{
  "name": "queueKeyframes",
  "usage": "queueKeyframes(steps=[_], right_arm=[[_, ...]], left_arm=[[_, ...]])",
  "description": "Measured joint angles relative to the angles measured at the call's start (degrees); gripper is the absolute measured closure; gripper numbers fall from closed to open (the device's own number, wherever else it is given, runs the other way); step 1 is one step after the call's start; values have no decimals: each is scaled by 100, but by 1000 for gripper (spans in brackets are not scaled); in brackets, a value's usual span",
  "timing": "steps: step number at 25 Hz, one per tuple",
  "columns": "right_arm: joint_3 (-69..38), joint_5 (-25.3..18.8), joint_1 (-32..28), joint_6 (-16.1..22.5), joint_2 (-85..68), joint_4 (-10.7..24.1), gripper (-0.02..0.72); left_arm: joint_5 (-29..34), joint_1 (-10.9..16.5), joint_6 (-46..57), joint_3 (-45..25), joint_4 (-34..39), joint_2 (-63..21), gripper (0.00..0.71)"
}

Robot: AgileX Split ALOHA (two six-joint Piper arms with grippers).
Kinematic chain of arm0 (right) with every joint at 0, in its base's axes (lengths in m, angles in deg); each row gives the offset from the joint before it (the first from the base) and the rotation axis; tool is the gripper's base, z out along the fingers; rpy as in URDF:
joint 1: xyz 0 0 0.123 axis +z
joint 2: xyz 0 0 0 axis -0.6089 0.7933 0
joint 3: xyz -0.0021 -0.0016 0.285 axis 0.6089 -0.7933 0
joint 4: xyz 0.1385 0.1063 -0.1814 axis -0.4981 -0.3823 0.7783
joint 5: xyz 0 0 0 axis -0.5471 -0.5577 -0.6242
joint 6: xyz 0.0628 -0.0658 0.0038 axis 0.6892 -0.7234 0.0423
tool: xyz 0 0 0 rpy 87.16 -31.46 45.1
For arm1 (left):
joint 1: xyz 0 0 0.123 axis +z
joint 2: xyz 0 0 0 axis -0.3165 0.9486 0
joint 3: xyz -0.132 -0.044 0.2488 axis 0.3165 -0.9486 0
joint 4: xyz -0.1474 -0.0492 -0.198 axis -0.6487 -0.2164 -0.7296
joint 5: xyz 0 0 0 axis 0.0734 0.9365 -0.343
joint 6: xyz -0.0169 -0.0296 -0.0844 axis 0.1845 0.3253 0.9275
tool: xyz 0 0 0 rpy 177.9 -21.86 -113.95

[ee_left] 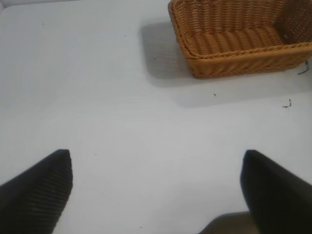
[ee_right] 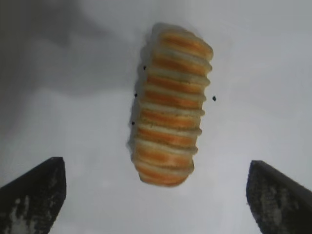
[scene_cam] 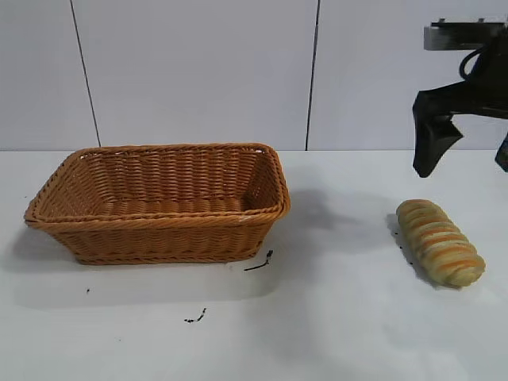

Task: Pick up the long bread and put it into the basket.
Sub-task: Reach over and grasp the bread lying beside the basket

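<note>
One oblong long bread (scene_cam: 440, 243) with rounded ends, ribbed crosswise in tan, orange and pale greenish stripes, lies flat on the smooth white table (scene_cam: 333, 317) at the right, near side, angled a bit. One large rectangular woven wicker basket (scene_cam: 159, 226), orange-brown, sloping sides, thick braided rim, sits at the left, well apart from the bread; nothing shows inside it. Two short dark thread-like scraps (scene_cam: 259, 263) lie on the table by the basket's near right corner, and a few tiny dark specks sit beside the bread. No labels or writing visible anywhere.

Right gripper (scene_cam: 468, 163), black and matte, hangs above the bread on its far side, not touching it; jaws spread wide apart, nothing between them. In the right wrist view the bread (ee_right: 170, 105) lies lengthwise between the two dark fingertips (ee_right: 34, 192). Left gripper (ee_left: 156, 187) hovers over bare table away from the basket (ee_left: 239, 39), fingers (ee_left: 41, 187) ribbed, dark, jaws wide apart, nothing held. Grey panelled wall (scene_cam: 198, 71) behind.
</note>
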Motion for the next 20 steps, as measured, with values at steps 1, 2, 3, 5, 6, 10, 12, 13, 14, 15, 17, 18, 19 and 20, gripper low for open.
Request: queueKeyframes(steps=[1,2,3,5,6,10,12,13,14,15,17,18,19,20], right_arm=[[25,49,0,0,117,0,10],[32,127,0,0,233,0,10],[39,199,0,0,347,0,10],[39,357,0,0,557,0,10],[48,399,0,0,664,0,10],[47,481,0,0,978,0,10],[47,493,0,0,1045,0,10],[47,500,0,0,1071,0,10],[47,509,0,0,1088,0,10],[50,521,0,0,1119,0,10],[54,521,0,0,1175,0,10],[54,521,0,0,1191,0,10],[54,521,0,0,1192,0,14],[54,521,0,0,1192,0,30]], left_arm=[[0,0,0,0,0,0,14],[0,0,0,0,0,0,14],[0,0,0,0,0,0,14],[0,0,0,0,0,0,14],[0,0,0,0,0,0,14],[0,0,0,0,0,0,14],[0,0,0,0,0,0,14],[0,0,0,0,0,0,14],[0,0,0,0,0,0,14],[0,0,0,0,0,0,14],[0,0,0,0,0,0,14],[0,0,0,0,0,0,14],[0,0,0,0,0,0,14],[0,0,0,0,0,0,14]])
